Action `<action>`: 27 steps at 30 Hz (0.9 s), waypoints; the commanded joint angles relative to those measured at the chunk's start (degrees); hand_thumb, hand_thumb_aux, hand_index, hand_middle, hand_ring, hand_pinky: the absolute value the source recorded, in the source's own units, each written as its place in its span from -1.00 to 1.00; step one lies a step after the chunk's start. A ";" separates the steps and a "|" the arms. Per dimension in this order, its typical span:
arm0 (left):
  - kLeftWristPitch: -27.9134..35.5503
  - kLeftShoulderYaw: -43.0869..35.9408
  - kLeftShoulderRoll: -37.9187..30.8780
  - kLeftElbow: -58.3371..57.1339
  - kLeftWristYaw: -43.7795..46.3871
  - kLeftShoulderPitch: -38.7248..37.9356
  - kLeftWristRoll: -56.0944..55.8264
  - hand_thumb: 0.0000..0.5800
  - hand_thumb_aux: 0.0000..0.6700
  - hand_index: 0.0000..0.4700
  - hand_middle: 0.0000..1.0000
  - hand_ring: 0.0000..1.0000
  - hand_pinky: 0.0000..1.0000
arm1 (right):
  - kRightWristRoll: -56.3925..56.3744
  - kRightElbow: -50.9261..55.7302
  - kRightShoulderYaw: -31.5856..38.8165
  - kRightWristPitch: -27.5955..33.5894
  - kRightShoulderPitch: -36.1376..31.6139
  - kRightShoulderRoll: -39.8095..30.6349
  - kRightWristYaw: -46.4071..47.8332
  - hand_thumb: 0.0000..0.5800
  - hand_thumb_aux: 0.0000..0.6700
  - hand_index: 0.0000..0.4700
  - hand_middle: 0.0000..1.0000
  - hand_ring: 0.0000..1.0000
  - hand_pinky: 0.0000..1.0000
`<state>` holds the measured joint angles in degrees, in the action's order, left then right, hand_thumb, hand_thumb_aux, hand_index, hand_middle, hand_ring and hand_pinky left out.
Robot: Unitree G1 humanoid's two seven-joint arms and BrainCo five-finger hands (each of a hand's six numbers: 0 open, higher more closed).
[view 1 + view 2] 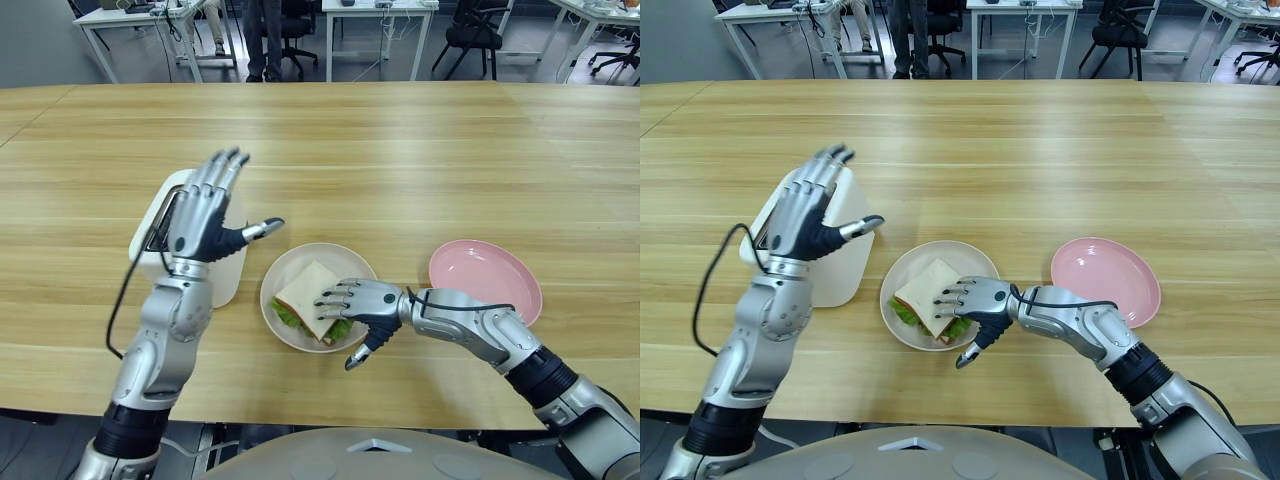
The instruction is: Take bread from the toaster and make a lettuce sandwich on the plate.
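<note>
A cream plate (286, 269) sits at the table's near middle and holds a sandwich: a bread slice (306, 291) on top with lettuce (285, 316) showing at its edges. My right hand (362, 304) rests over the plate's right side, fingers spread and lightly touching the bread, holding nothing. A white toaster (225, 272) stands left of the plate. My left hand (208, 212) is raised upright in front of the toaster, open with fingers stretched out, and covers most of the toaster's top.
An empty pink plate (485, 278) lies to the right of the cream plate. A black cable (118, 305) loops from my left wrist to my left forearm. Desks and chairs stand beyond the far edge.
</note>
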<state>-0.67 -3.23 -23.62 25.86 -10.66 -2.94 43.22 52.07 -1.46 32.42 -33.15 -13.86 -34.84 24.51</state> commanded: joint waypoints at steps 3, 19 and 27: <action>-6.31 2.41 2.28 4.10 1.71 -3.87 -10.07 -1.00 -1.00 -1.00 -1.00 -1.00 -1.00 | -11.31 0.77 -3.54 1.05 3.13 3.58 -1.84 0.79 0.36 0.33 -1.00 -1.00 -1.00; -27.02 3.16 -6.60 4.30 20.95 -19.04 -32.57 1.00 1.00 0.96 1.00 1.00 1.00 | -39.79 -15.30 -13.07 7.94 17.75 0.30 6.39 1.00 1.00 0.96 1.00 1.00 1.00; -31.55 -1.24 -15.84 -3.80 29.48 -27.15 -20.08 1.00 1.00 0.96 1.00 1.00 1.00 | -35.50 -17.85 -9.90 6.71 29.58 -5.99 10.23 1.00 1.00 0.96 1.00 1.00 1.00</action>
<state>-31.76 -2.38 -38.69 24.14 17.02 -29.80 19.06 14.60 -19.18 21.74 -26.16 15.31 -40.43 34.15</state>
